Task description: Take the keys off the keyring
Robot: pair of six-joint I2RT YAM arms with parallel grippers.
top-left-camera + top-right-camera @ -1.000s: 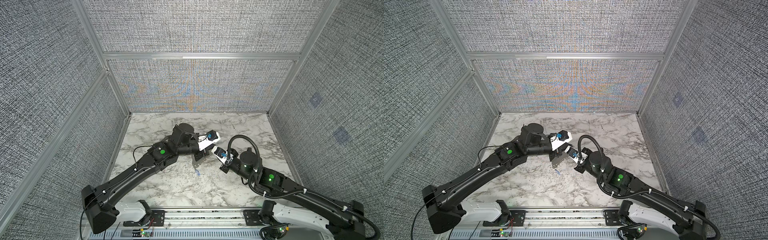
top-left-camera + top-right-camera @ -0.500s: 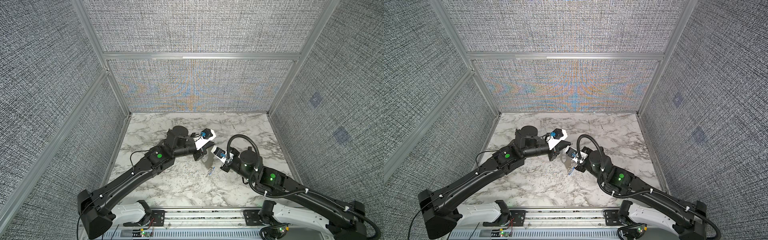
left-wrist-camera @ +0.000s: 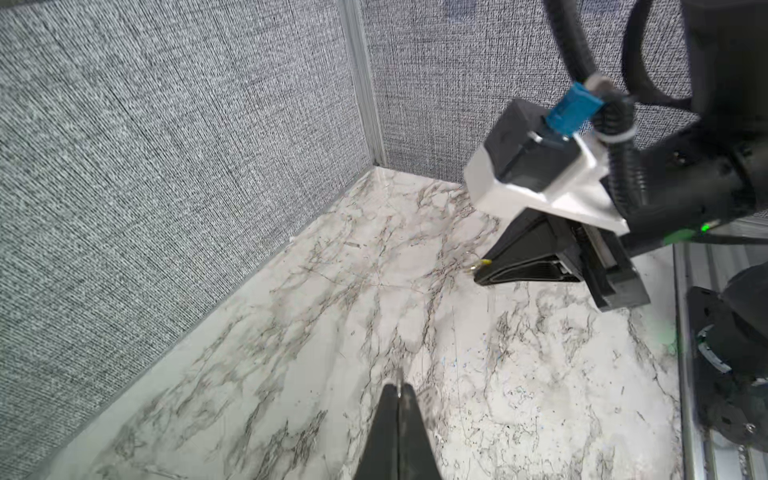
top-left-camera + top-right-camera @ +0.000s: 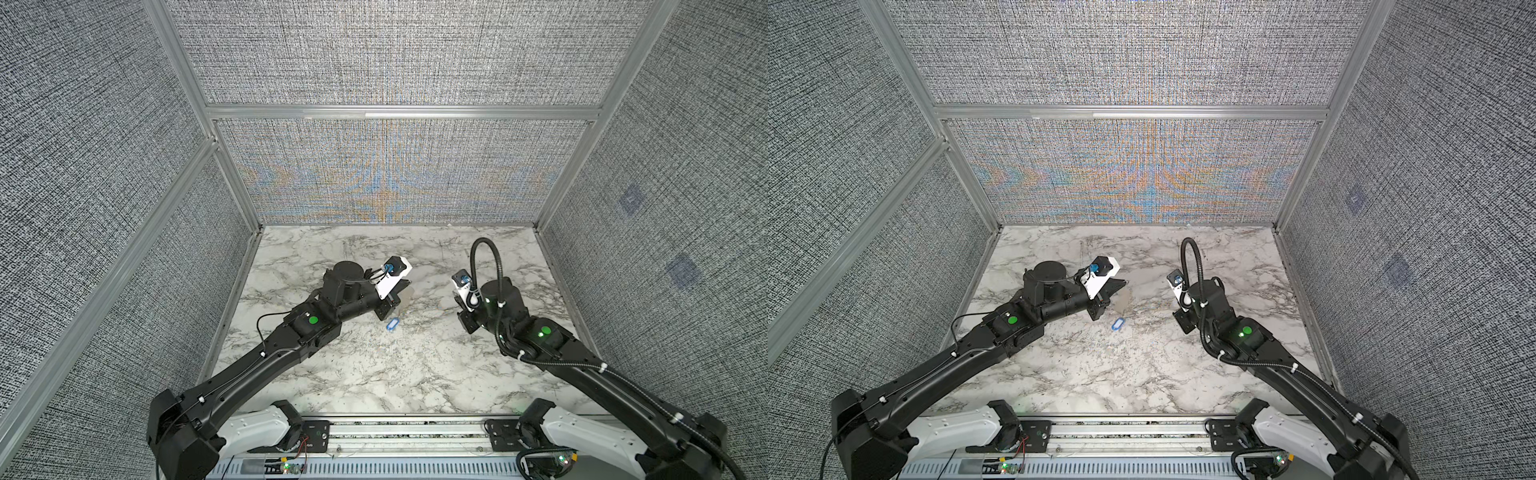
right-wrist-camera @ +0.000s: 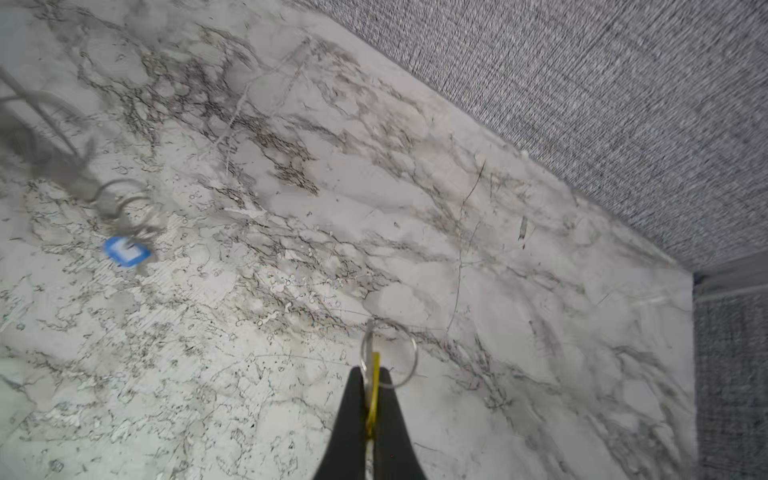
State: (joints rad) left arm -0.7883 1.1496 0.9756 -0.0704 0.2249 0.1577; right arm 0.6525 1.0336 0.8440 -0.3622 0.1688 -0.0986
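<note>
Hanging from the keyring in the left pincer over the middle of the marble bench (image 4: 374, 374), the blue key (image 4: 392, 324) has bare stone on every side in both top views. Grey cloth walls (image 4: 374, 174) close the bench at the back and on both sides, and a metal rail (image 4: 395, 432) runs along its near edge. The left pincer (image 4: 1121, 284) hangs just behind the blue key (image 4: 1118, 324), and the bench to the right of it lies open as far as the right arm.

From the left wrist, the left pincer (image 3: 398, 388) shows its tips pressed together on a thin sliver of metal. The right pincer (image 3: 478, 272) stands well apart across open bench, with a speck of yellow at its tip.

From the right wrist, a blurred grey shape that seems to be the keyring (image 5: 66, 170) runs from the picture's edge to two small wire loops (image 5: 124, 203) just beside the blue key (image 5: 126, 251). That key hangs in the air. The right pincer (image 5: 371, 372) is clamped on the yellow key (image 5: 374, 399), well apart from the keyring, and a small ring (image 5: 415, 353) sticks out past its tips.

The white label window on the blue key is too blurred to read
</note>
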